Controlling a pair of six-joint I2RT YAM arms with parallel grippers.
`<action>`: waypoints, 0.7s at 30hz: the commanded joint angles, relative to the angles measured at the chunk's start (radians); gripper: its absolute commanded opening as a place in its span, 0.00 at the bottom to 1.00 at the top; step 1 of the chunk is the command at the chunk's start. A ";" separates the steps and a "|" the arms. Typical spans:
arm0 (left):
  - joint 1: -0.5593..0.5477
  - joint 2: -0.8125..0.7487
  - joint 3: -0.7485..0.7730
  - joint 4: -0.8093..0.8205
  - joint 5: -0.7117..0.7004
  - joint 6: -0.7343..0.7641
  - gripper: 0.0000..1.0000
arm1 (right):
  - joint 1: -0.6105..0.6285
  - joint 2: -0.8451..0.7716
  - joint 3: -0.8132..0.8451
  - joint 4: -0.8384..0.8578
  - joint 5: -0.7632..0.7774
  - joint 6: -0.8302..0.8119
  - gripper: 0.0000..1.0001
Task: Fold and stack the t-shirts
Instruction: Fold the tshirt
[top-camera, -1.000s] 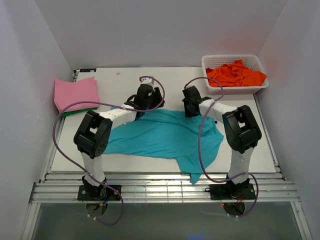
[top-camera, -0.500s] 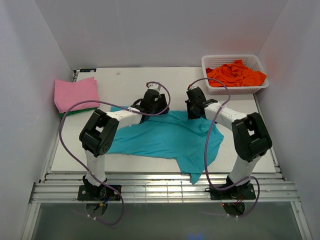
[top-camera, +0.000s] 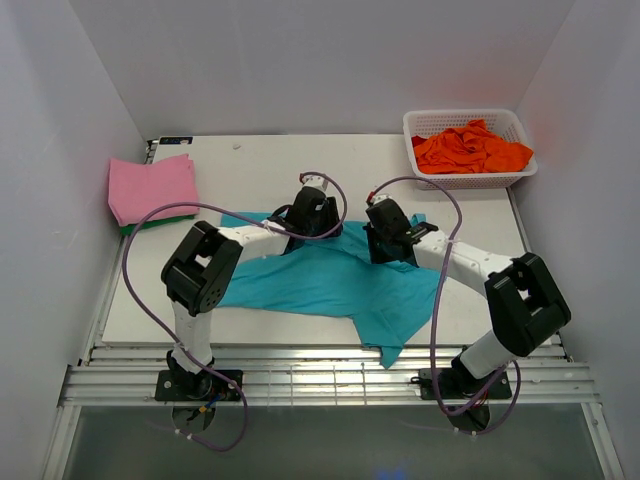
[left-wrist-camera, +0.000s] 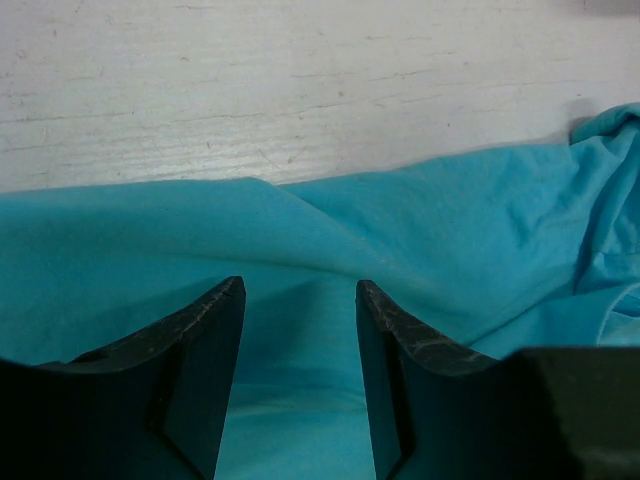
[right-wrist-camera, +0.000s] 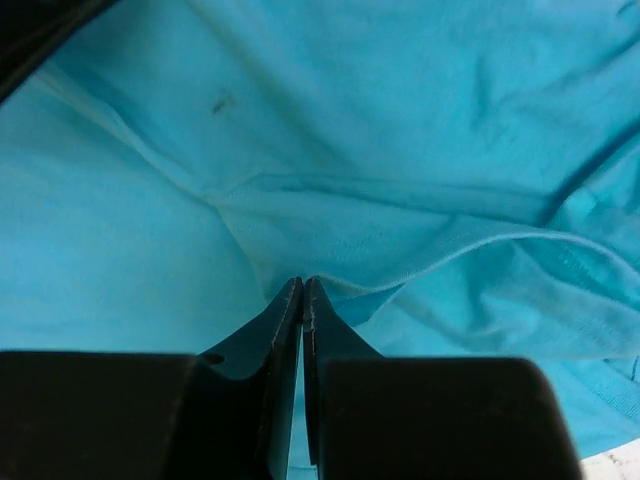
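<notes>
A teal t-shirt lies crumpled across the middle of the white table. My left gripper hovers at the shirt's far edge, open, with teal cloth spread below and between its fingers but not pinched. My right gripper is shut on a hem fold of the teal t-shirt; its tips meet on the cloth and creases run out from them. A folded pink t-shirt sits on a green one at the left. Orange t-shirts fill the basket.
The white lattice basket stands at the far right corner. The folded stack is close to the left wall. Purple cables loop above both arms. A slatted rail runs along the near table edge.
The right gripper has shut on the teal shirt's far hem and pulled it nearer. The left gripper has slid right along the far edge, still open.
</notes>
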 joint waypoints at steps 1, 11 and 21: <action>-0.006 -0.063 -0.014 0.003 -0.020 -0.002 0.59 | 0.031 -0.053 -0.036 -0.023 -0.004 0.054 0.08; -0.014 -0.086 -0.029 -0.006 -0.040 0.009 0.59 | 0.117 -0.136 -0.089 -0.103 0.025 0.121 0.09; -0.015 -0.145 -0.072 -0.040 -0.109 0.047 0.59 | 0.140 -0.196 -0.075 -0.184 0.089 0.120 0.40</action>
